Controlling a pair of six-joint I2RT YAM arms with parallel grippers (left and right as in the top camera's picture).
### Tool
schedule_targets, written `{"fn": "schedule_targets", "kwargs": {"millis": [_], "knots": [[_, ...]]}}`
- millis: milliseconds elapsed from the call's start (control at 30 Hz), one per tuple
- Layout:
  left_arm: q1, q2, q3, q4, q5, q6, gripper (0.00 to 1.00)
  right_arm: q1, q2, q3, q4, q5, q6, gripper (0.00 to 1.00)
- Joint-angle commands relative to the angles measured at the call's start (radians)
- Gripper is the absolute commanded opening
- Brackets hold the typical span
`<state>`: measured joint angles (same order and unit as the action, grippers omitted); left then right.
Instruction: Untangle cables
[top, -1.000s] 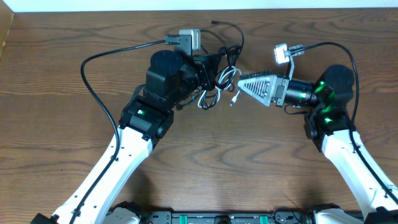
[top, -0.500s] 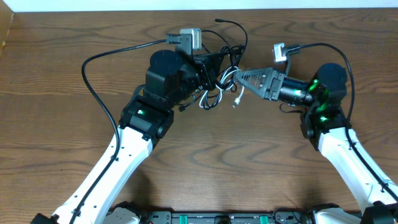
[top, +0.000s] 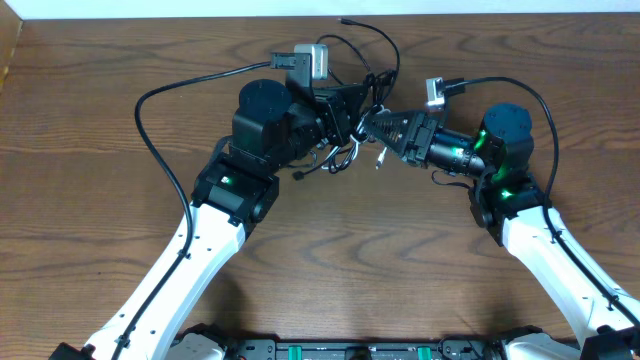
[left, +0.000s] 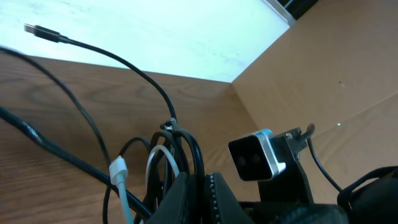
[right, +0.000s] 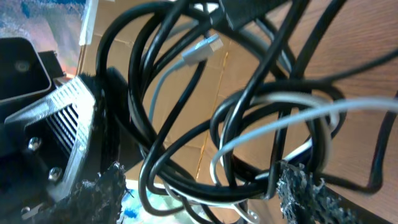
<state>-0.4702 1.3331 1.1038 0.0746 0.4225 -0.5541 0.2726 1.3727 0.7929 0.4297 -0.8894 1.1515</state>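
The cables (top: 372, 78) are a tangle of thin black cords and one white cord, held up between my two grippers at the table's far middle. My left gripper (top: 346, 112) is shut on black strands of the tangle; in the left wrist view its jaws (left: 203, 194) pinch a black cord, next to the white cord's plug (left: 118, 168). My right gripper (top: 371, 126) is open, and its fingers (right: 198, 193) straddle several black loops and the white cord (right: 273, 134). One black plug end (top: 344, 20) sticks out toward the far edge.
The wooden table (top: 330, 250) ends at a pale wall along the far edge (top: 480, 8). A thick black arm cable (top: 150, 100) arcs left of my left arm. The white cord's loose plug (top: 379, 158) hangs under the tangle.
My right gripper has moved left into the tangle and now straddles its loops. The left gripper has kept its hold and shifted the bundle slightly toward the right gripper.
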Motion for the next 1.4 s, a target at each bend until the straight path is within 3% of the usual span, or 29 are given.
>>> {"fn": "schedule_targets", "kwargs": {"millis": [0,100,267,567,733,1100,1367], "knots": [[-0.015,-0.011,0.014,0.010,0.042,-0.008,0.07,0.003,0.002,0.013,-0.003,0.048,-0.001,0.75],[-0.032,-0.011,0.014,0.010,0.042,-0.008,0.07,0.003,0.002,0.013,-0.005,0.053,-0.001,0.68],[-0.047,-0.011,0.014,0.013,0.042,-0.009,0.08,0.003,0.002,0.013,-0.026,0.080,-0.017,0.49],[-0.067,-0.011,0.014,0.013,0.042,-0.009,0.08,0.003,0.002,0.013,-0.113,0.166,-0.034,0.29],[-0.076,-0.011,0.014,0.013,0.042,-0.008,0.08,0.003,0.002,0.013,-0.113,0.174,-0.058,0.01],[-0.074,-0.011,0.014,-0.070,0.028,0.066,0.07,-0.018,0.002,0.013,-0.113,0.160,-0.088,0.01],[-0.074,-0.011,0.014,-0.355,-0.251,0.067,0.07,-0.103,0.002,0.013,-0.112,0.032,-0.091,0.01]]}}
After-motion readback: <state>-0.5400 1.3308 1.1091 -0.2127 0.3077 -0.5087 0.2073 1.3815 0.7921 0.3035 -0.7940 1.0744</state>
